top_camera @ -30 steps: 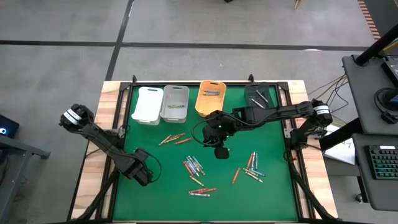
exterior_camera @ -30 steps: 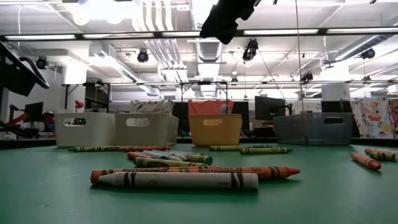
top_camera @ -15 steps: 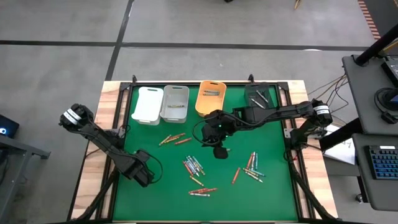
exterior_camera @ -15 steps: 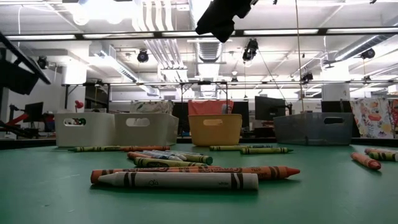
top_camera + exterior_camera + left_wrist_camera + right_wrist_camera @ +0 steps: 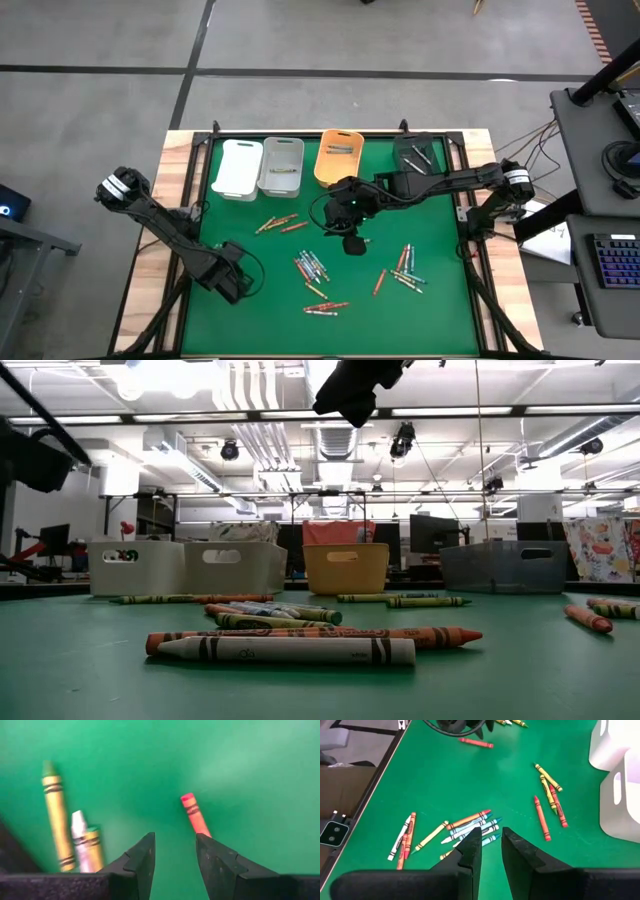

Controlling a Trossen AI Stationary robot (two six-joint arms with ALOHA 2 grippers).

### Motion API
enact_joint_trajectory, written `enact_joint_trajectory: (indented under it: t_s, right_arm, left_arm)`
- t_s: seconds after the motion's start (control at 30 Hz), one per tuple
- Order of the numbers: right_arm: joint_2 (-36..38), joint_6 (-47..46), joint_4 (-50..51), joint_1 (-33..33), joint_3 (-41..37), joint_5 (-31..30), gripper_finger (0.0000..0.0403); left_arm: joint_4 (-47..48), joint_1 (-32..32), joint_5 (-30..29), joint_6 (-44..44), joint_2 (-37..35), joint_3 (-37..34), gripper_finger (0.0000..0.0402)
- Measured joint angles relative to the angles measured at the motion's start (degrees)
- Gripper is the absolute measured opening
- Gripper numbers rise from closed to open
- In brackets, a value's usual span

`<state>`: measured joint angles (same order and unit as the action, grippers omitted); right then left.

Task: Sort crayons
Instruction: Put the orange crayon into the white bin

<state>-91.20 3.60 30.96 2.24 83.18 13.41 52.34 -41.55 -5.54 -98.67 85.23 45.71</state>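
Near the mat's left edge, the left gripper [image 5: 232, 284] is held low, jaws apart around nothing (a red crayon [image 5: 195, 818] lies just ahead). Over the middle, the right gripper [image 5: 352, 243] is raised, jaws slightly apart, empty.

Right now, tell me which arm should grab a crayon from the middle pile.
Right, probably. The right tool hangs empty beside the middle pile, jaws slightly apart. The left tool is at the mat's left edge, farther off.
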Motion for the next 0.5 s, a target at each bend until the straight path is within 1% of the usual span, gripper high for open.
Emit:
enact_joint_trajectory:
  t_s: [0.13, 0.23, 0.33, 0.43, 0.5]
  right_arm:
    - [0.0, 0.0, 0.0, 0.0, 0.0, 0.0, 0.0063]
    - [0.0, 0.0, 0.0, 0.0, 0.0, 0.0, 0.0063]
    - [0.0, 0.0, 0.0, 0.0, 0.0, 0.0, 0.0063]
    - [0.0, 0.0, 0.0, 0.0, 0.0, 0.0, 0.0063]
    - [0.0, 0.0, 0.1, 0.0, 0.0, 0.0, 0.0063]
  left_arm:
    - [-2.9, 0.0, -3.4, -0.1, 0.0, 1.7, 0.0125]
    - [-4.3, 0.0, -7.2, -1.1, 0.0, 2.9, 0.0125]
    - [-5.9, 0.0, -8.9, -2.2, 0.0, 2.9, 0.0125]
    - [-9.0, -0.1, -13.3, -2.9, 0.0, 2.5, 0.0125]
    - [-10.5, 0.0, -15.0, -2.8, 0.0, 2.5, 0.0125]
